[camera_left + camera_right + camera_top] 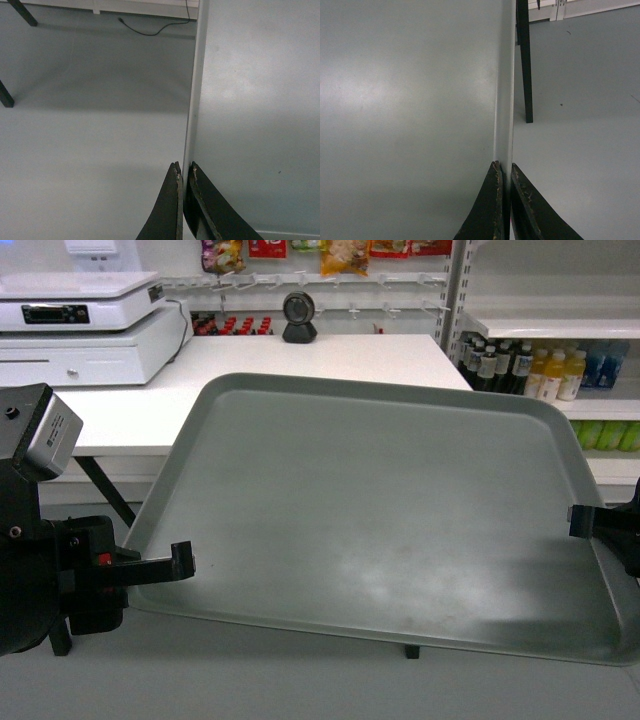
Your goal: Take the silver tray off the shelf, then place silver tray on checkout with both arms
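Observation:
The silver tray (380, 510) fills the middle of the head view, held in the air in front of the checkout (300, 370), its far edge tilted up over the counter's front. My left gripper (180, 562) is shut on the tray's left rim (192, 110), one finger on each side of it. At the right edge my right gripper (580, 522) is shut on the right rim (505, 115). The wrist views show the grey floor beneath the tray. A store shelf (545, 328) stands at the back right.
On the checkout sit a white cash register (85, 325) at the left and a small black scanner (299, 318) at the back. Bottles (540, 370) line the shelf at the right. A black table leg (525, 65) and a cable (150, 31) show on the floor.

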You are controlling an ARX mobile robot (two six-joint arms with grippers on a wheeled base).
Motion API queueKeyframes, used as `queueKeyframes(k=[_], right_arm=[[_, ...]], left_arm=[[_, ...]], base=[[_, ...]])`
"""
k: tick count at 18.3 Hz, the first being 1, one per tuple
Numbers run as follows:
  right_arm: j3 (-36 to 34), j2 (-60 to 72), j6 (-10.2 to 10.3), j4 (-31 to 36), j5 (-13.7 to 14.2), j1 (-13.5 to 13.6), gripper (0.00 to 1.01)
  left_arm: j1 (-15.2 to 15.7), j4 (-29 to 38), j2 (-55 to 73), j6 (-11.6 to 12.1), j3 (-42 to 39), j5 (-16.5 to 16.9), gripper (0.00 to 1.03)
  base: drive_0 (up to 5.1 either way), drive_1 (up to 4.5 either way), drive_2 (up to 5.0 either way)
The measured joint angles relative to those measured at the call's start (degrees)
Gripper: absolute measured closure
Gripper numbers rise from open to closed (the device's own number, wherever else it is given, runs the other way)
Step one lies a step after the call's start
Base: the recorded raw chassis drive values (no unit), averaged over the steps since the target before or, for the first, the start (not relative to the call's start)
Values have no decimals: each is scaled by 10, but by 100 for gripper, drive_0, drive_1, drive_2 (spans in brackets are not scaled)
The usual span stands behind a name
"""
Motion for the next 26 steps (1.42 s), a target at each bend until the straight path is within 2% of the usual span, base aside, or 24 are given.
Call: queueKeyframes(k=[6,11,26], right_arm=[[0,0,0,-1,0,0,98],[0,0,0,-5,0,3,98],[0,0,1,-1,0,2,98]], left_arm=[[0,1,0,0,0,-1,100],[2,-2,0,4,0,0,100],[2,1,0,4,0,-1,100]], base=[[-490,242,242],[0,0,0],[-1,431,-433]])
